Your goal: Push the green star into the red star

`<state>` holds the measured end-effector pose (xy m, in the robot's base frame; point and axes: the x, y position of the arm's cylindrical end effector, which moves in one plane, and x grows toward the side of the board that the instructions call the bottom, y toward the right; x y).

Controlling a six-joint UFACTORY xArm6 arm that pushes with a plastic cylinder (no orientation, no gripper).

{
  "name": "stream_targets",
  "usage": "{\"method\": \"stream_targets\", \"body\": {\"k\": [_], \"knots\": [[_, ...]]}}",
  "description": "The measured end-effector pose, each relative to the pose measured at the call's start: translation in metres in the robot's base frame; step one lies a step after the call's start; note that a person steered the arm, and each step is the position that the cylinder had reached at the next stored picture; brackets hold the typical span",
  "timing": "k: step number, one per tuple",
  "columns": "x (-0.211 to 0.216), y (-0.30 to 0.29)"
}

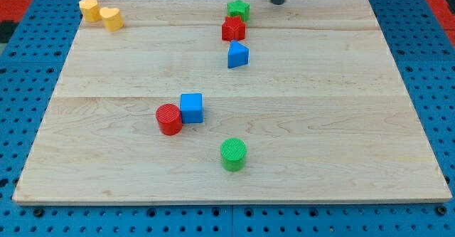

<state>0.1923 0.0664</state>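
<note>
The green star (239,10) sits near the view's top edge of the wooden board, just above the red star (233,29); the two touch or nearly touch. My tip (278,1) is at the view's top, to the right of the green star and apart from it by a short gap. The rod runs up out of the view.
A blue triangle (237,55) lies just below the red star. A red cylinder (169,119) touches a blue cube (191,108) left of centre. A green cylinder (233,154) stands lower down. Two yellow blocks (100,13) sit at the top left corner.
</note>
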Motion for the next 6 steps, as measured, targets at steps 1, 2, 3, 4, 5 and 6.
{"method": "stream_targets", "body": {"k": [1, 2, 3, 4, 5, 6], "knots": [[0.000, -0.069], [0.000, -0.098], [0.000, -0.112], [0.001, -0.120], [0.001, -0.114], [0.001, -0.040]]}}
